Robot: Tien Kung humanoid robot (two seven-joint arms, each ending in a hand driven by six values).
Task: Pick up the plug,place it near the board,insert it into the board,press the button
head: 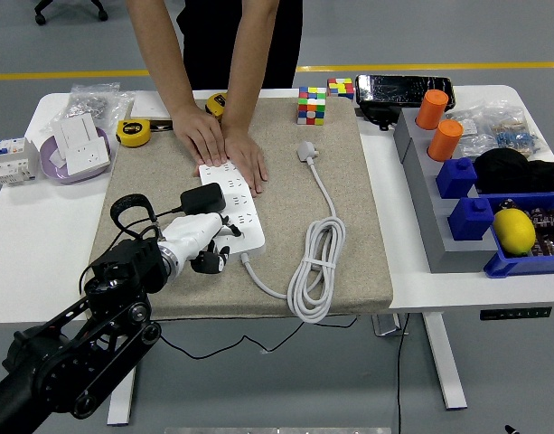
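Risk is sitting at the power strip (233, 210), the white board lying on the beige mat (349, 226). I am holding the left robot hand (200, 242) over the strip's near end, its black fingers (215, 258) curled; whether they are gripping anything I cannot tell. The black plug (204, 197) is resting on the strip just beyond my hand, at the strip's left edge, with its black cable (123, 212) running left beneath my wrist. Whether its pins are fully seated I cannot tell from this angle.

At the strip's far end, the person's hands (227, 146) are pressing it flat. I am judging that a sideways push from my hand could tip the plug out of its socket, or drag the strip against that hold. The plug's cable could also snag on my forearm as I am moving. The strip's own white cord (317, 262) is coiling to its right, clear of me.
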